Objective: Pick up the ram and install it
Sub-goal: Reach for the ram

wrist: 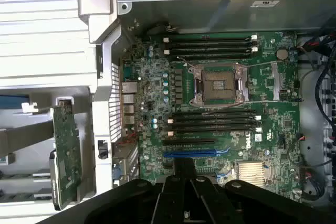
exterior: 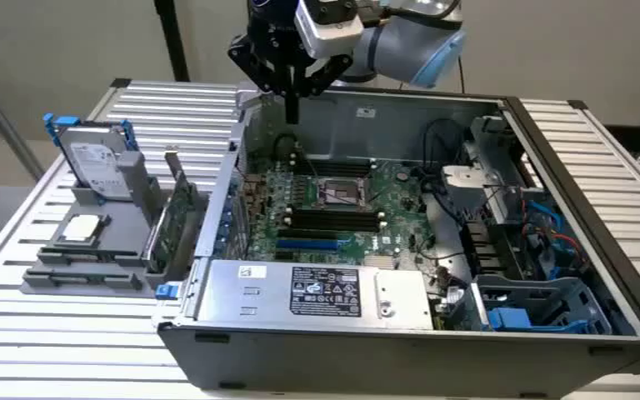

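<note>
My gripper [exterior: 292,107] hangs above the inside of the open computer case [exterior: 409,333]. Its fingers are shut, with nothing visible between them. In the wrist view, the gripper [wrist: 184,165] sits over the motherboard [wrist: 262,82], close to the blue slot [wrist: 197,153]. Black memory slots [wrist: 215,121] lie beside the CPU socket [wrist: 219,83]; more of these slots [wrist: 210,45] lie on its other side. The ram [exterior: 159,240] seems to be the low green stick on edge in the grey rack [exterior: 81,279], beside a taller green expansion card [exterior: 184,212]. The wrist view shows a green board [wrist: 65,150] there.
The rack, on the exterior view's left of the case, also holds a hard drive [exterior: 96,162] and a CPU [exterior: 82,229]. Inside the case are a power supply [exterior: 320,292], cables [exterior: 542,233] and a blue drive bay [exterior: 532,312]. Everything stands on a white slatted table [exterior: 42,333].
</note>
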`<state>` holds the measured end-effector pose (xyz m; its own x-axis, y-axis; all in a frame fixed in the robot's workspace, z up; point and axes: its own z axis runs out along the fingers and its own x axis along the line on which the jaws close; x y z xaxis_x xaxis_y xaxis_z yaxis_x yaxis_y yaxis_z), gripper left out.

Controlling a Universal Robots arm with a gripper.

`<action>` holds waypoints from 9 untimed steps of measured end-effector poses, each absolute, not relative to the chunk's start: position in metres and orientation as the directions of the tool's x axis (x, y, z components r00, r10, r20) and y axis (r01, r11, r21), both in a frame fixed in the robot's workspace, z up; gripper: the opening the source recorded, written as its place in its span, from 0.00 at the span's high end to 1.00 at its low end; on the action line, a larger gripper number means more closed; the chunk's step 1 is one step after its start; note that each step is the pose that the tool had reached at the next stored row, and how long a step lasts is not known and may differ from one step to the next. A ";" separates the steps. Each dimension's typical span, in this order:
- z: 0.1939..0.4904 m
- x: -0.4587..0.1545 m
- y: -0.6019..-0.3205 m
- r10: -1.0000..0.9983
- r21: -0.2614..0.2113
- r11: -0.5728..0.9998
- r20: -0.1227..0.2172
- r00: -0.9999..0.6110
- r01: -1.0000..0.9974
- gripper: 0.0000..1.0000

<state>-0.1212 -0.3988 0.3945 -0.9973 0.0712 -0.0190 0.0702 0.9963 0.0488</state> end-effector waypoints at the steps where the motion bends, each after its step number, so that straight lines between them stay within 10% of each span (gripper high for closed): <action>1: 0.395 -0.121 -0.399 0.071 0.049 0.996 -0.019 -0.997 0.070 1.00; 9: 0.395 -0.121 -0.399 0.071 0.049 0.996 -0.019 -0.997 0.070 1.00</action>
